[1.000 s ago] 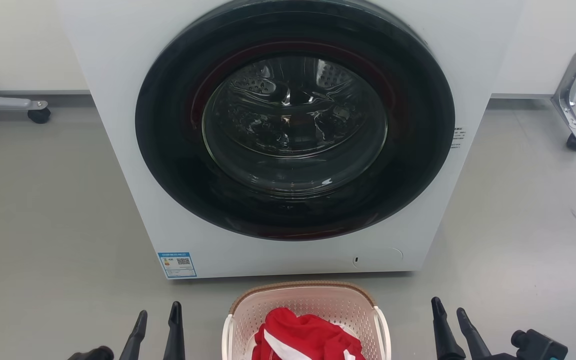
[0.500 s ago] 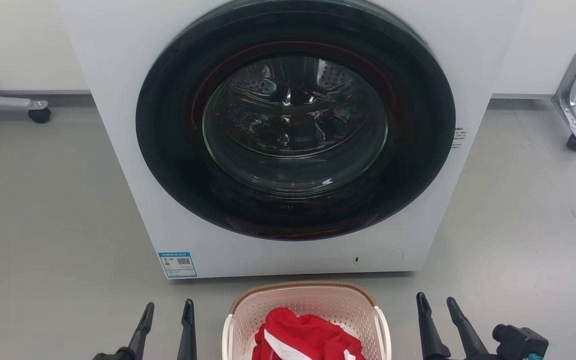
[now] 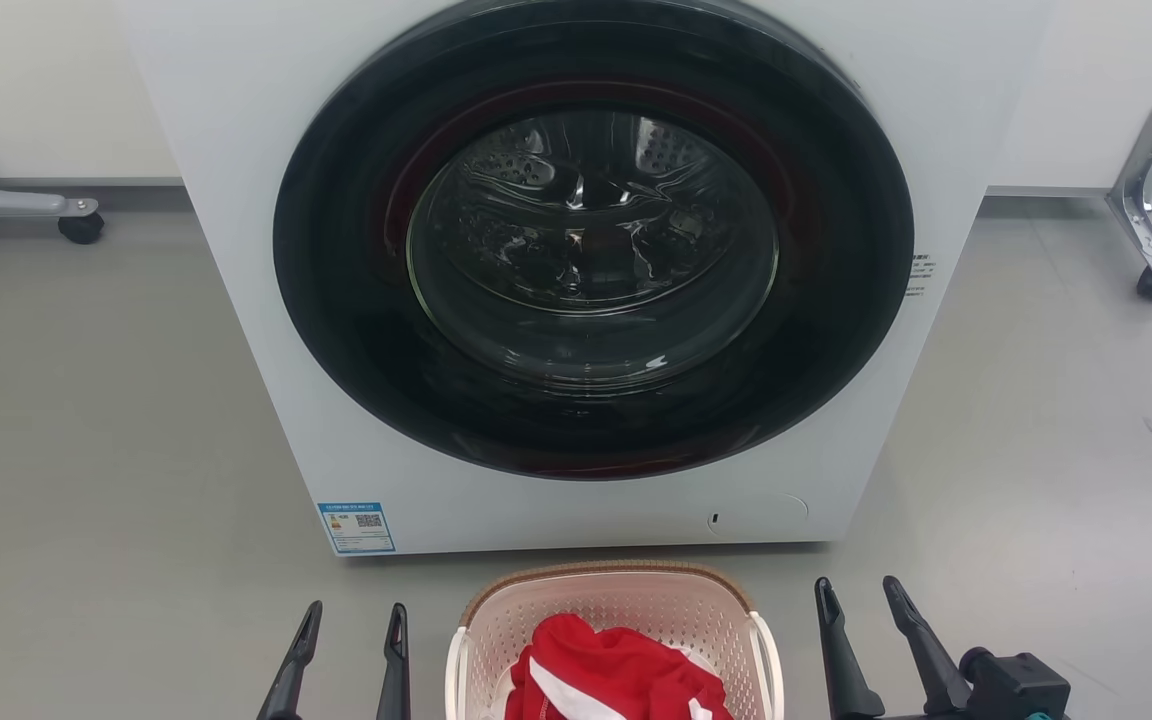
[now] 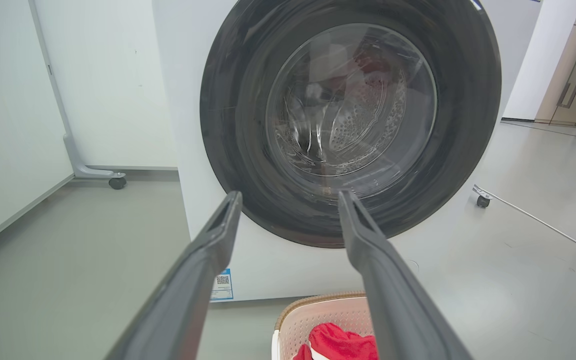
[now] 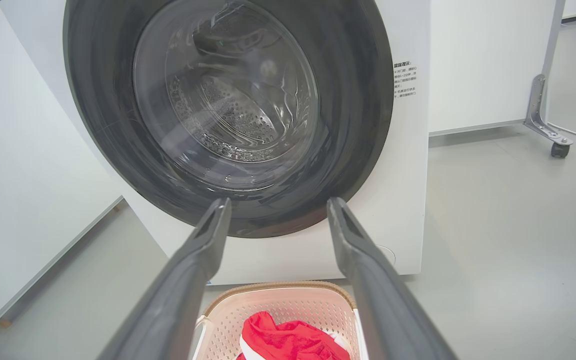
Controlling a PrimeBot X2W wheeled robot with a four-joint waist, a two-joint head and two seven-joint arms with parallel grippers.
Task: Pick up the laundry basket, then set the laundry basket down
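Observation:
The laundry basket point(image 3: 626, 598) is cream with perforated walls, a brown woven-look rim and white side handles. It stands on the floor just in front of the washer, with red and white cloth point(image 3: 616, 675) inside. My left gripper point(image 3: 354, 622) hangs open to the basket's left, apart from it. On the other side my right gripper point(image 3: 858, 596) is also open and clear of the handle. Both wrist views look over the basket point(image 4: 325, 314) point(image 5: 288, 300) toward the washer door, each between its own spread fingers; left gripper point(image 4: 290, 196), right gripper point(image 5: 278, 202).
A white front-loading washer point(image 3: 266, 250) with a shut dark round door point(image 3: 591, 240) stands right behind the basket. Wheeled metal frame legs stand at the far left point(image 3: 81, 225) and far right point(image 3: 1151, 280). Grey floor lies to both sides.
Both grippers have moved inward toward the basket's sides, the left one rightward and the right one leftward, still open. The basket has not moved.

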